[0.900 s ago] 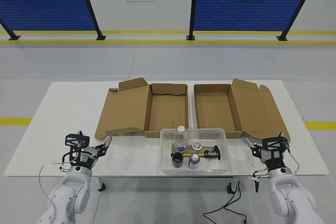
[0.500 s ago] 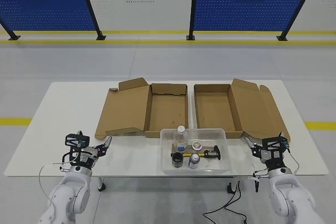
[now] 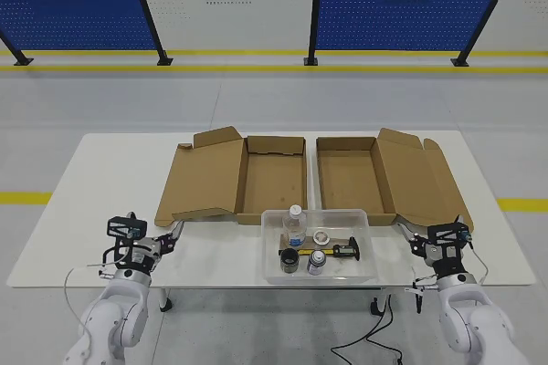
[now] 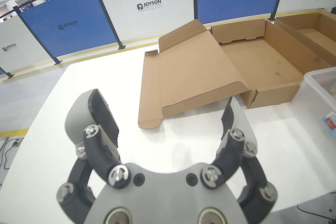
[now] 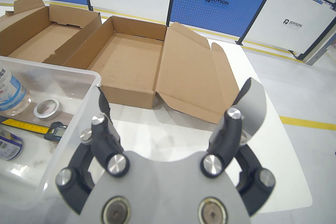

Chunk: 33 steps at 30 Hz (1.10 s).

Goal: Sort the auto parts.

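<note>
A clear plastic bin [image 3: 338, 213] stands at the table's near edge, in the middle. It holds a clear bottle [image 3: 295, 222], a metal ring [image 3: 321, 239], a yellow and black caliper [image 3: 329, 252], a black cylinder [image 3: 289, 263] and a small can [image 3: 317, 263]. My left gripper [image 4: 162, 99] is open and empty over the bare table, left of the bin and near the left box's flap. My right gripper [image 5: 174, 87] is open and empty just right of the bin's wall [image 5: 86, 75]. From there I see the bottle [image 5: 9, 93], the ring [image 5: 47, 109] and the caliper [image 5: 31, 128].
Two open, empty cardboard boxes lie behind the bin, the left box [image 3: 272, 185] and the right box [image 3: 347, 182], each with its lid folded outward. The white table [image 3: 82, 201] has bare room at both ends. Blue and white fence panels stand beyond it.
</note>
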### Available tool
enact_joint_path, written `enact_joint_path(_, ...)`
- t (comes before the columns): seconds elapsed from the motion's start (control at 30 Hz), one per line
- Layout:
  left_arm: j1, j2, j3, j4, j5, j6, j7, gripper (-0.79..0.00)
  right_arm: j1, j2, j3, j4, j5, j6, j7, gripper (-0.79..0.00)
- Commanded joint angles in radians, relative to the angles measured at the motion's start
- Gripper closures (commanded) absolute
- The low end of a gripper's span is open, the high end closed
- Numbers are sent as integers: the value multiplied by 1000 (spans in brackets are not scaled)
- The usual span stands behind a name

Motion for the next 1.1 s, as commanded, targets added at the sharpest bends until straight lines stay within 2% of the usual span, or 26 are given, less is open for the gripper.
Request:
enact_joint_path(0.0,-15,-2,23,4,23,0,-6,-785,0,0,0,0,0,0,0,-785)
enact_joint_path(0.27,-93,-12,95,-4,11,-47,-27,-785,0,0,0,0,0,0,0,-785)
enact_joint_path(0.53,-210,-24,214,-61,-26,-156,-89,-785,0,0,0,0,0,0,0,-785)
enact_joint_path(0.6,-243,-29,251,-53,-62,-183,-127,-785,0,0,0,0,0,0,0,-785)
enact_joint_path(0.8,-366,-45,383,29,-9,-252,-150,-785,0,0,0,0,0,0,0,-785)
enact_joint_path(1.07,-469,-75,521,90,-32,-263,-159,-785,0,0,0,0,0,0,0,-785)
